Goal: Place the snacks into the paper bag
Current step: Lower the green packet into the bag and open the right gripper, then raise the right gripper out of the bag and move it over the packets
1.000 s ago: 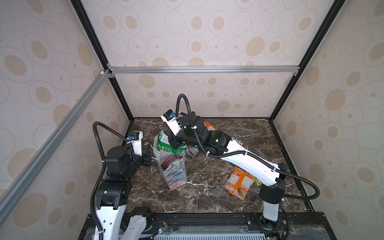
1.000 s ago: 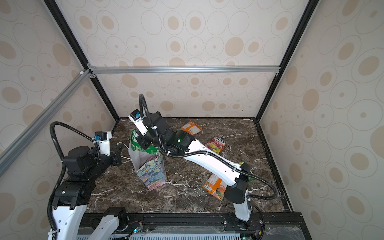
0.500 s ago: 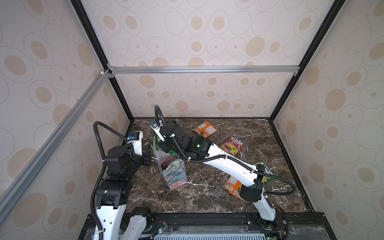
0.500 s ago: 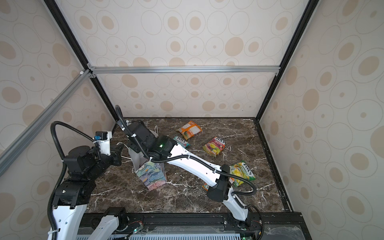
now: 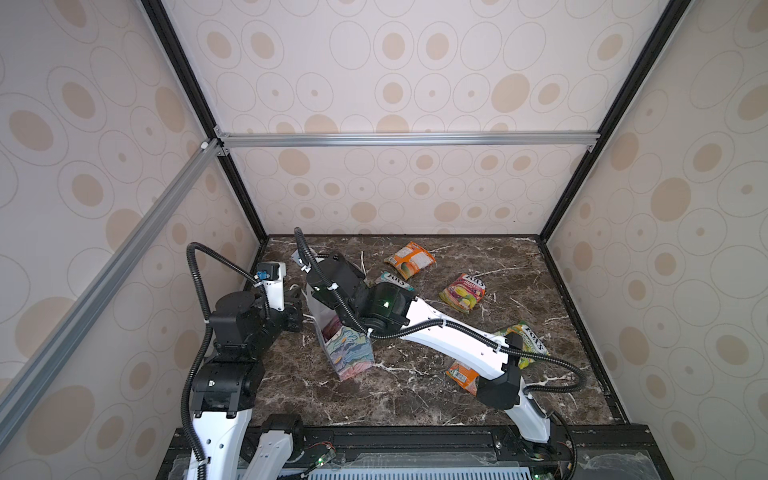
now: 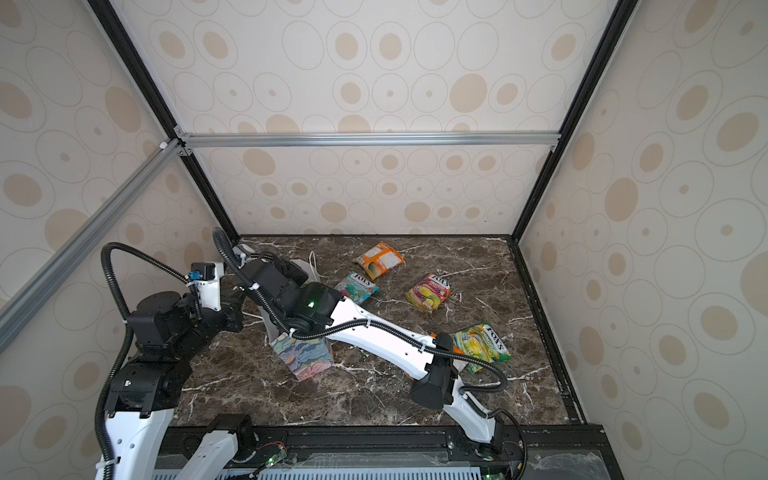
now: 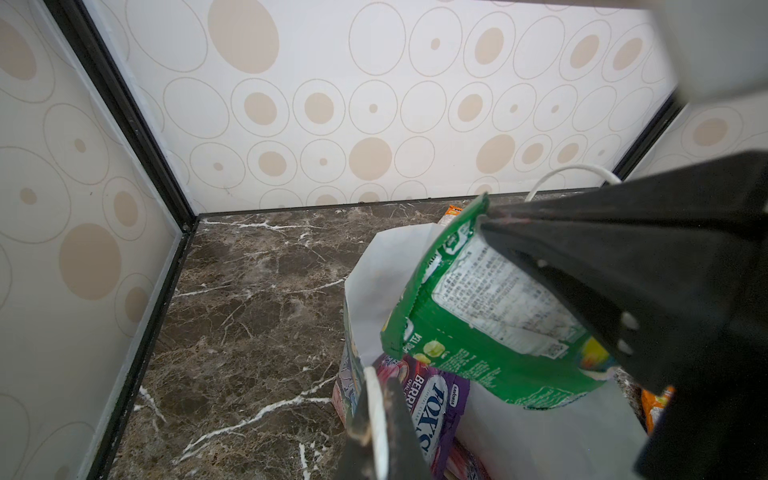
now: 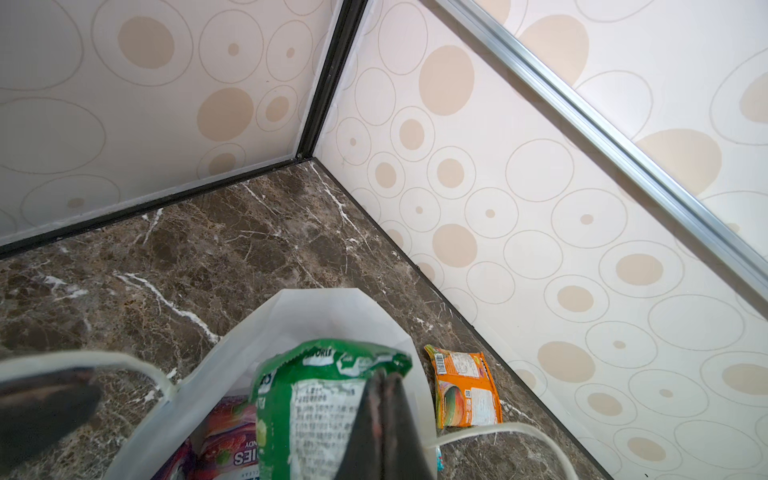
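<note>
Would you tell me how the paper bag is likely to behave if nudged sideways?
Tall and narrow, the paper bag probably tips easily. Its thin wall bows, so it likely crumples under a push. The purple packet inside may steady its base.

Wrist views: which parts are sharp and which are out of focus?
Left wrist view: green packet label fairly sharp, white arm part near the lens blurred. Right wrist view: paper bag rim and orange packet sharp, left claw a dark soft blob.

Cream walls (image 5: 395,83) w/ beige oval wallpaper, dk brown marble floor (image 5: 415,399) w/ white veins, black corner posts (image 5: 632,83), alu rails (image 5: 407,139), even light
</note>
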Robot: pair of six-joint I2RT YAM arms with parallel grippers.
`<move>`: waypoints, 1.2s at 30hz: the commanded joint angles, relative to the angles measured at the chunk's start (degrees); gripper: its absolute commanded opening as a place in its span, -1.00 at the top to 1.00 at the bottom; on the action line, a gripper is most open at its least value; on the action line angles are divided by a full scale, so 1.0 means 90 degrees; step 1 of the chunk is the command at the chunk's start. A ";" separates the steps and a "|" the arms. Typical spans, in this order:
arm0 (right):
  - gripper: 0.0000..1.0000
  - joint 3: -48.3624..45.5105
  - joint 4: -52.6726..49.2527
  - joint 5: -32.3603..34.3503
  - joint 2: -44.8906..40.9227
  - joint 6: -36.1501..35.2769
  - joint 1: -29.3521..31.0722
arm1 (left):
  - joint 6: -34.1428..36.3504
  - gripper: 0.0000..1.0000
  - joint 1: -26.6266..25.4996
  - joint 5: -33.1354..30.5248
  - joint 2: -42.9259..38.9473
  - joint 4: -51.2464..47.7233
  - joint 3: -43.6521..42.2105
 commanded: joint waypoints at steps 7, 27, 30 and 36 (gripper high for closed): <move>1.00 0.0091 0.0409 0.0954 0.0373 -0.0515 0.0094 | 0.0004 0.99 -0.0059 0.0044 -0.0057 0.0078 0.0026; 0.32 0.0117 0.0171 0.0321 0.0109 -0.0290 0.0099 | 0.0014 0.99 -0.0085 0.0004 -0.0064 0.0050 0.0030; 0.30 -0.0003 -0.0029 -0.0164 -0.0224 -0.0053 0.0088 | 0.0013 0.99 -0.0086 -0.0003 -0.0062 0.0058 0.0027; 0.29 -0.0657 -0.0157 -0.1039 -0.1126 0.0210 0.0084 | 0.0013 0.99 -0.0091 -0.0017 -0.0052 0.0054 0.0042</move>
